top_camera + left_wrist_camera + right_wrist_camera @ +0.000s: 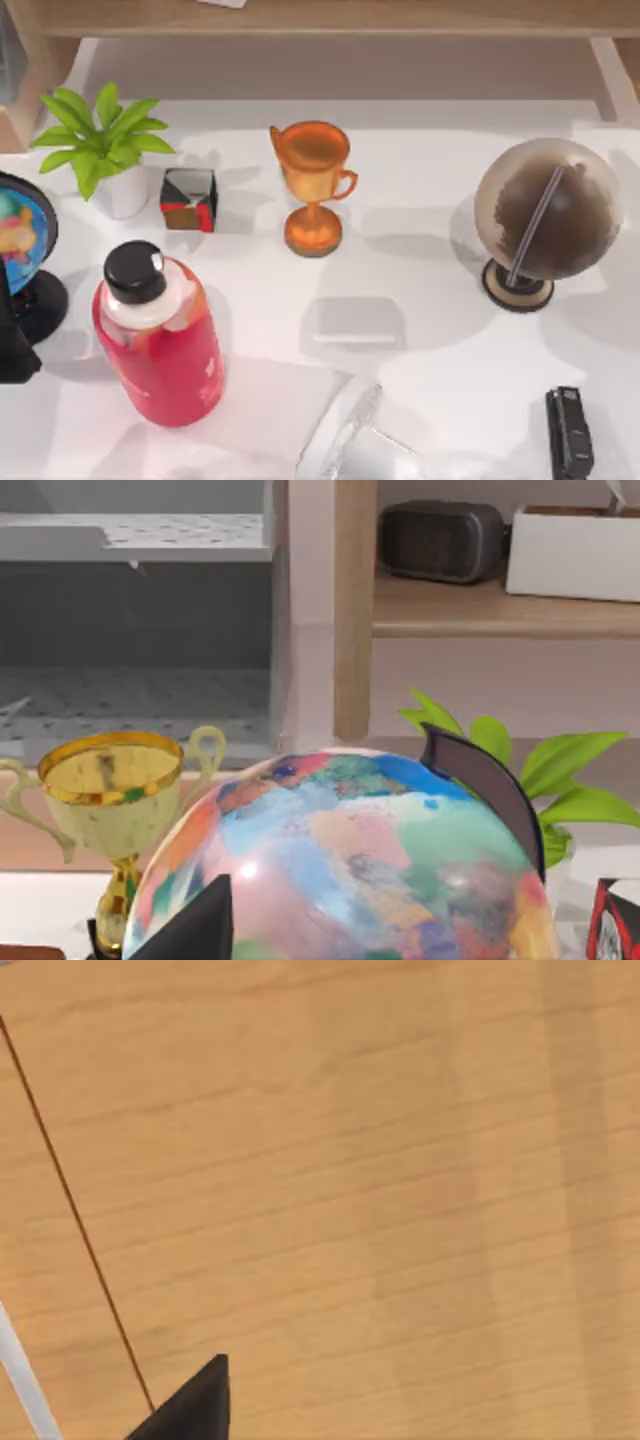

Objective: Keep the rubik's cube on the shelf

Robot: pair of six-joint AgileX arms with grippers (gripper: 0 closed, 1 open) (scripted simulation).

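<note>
Far side of the table: right gripper point(190, 1410) close against the shelf point(400, 1180) board, left gripper point(190, 930) parked near left; both grips, and which way the rubik's cube lies, cannot be told.

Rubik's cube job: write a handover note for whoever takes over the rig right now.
Left gripper: idle at the table's left, close by the colourful globe.
Right gripper: close over light wood, apparently the shelf.
Rubik's cube: its place cannot be told. The black, red and grey cube by the plant is not it.
Left to do: confirm the cube sits on the shelf, then probably draw the right arm back.
</note>
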